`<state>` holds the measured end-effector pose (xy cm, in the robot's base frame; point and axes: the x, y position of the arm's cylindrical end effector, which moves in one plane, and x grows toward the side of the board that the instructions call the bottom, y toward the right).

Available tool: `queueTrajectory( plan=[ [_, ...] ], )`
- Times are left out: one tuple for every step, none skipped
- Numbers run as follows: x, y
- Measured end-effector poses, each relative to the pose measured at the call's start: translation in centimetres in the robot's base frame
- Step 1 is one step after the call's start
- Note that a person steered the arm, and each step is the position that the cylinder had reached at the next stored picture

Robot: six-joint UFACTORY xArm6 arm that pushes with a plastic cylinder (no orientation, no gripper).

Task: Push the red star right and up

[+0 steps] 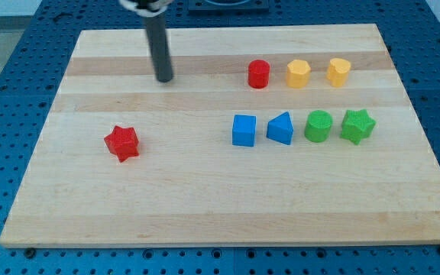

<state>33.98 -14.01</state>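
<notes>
Wooden board (205,206) on a blue perforated table (6,92). The board fills most of the frame.

My tip (164,79) sits upper left of centre, touching the board, with the dark rod rising straight to the top edge of the frame. It is a bare rod with no jaws, and it touches no block.

Red star (121,143): left of centre, alone, well apart from my tip, which stands above it and to its right. Nothing lies near it.

Upper right row, left to right: red cylinder (259,74), then two yellow blocks, the left one (299,73) and the right one (338,72). Their exact shapes are hard to make out. The red star is the block nearest my tip but well apart from it.

Second row below that, right of centre: blue cube (244,130), blue wedge-like block (280,127), green cylinder (318,126), green star (357,126). They stand close side by side with small gaps between them.
</notes>
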Motion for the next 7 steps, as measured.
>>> queueTrajectory(
  plan=[
    [4.2,-6.7],
    [9.7,-10.3],
    [15.5,-11.3],
    [18.6,-6.5],
    [16.8,-4.1],
    [13.7,-4.1],
    [11.2,-3.2]
  ],
)
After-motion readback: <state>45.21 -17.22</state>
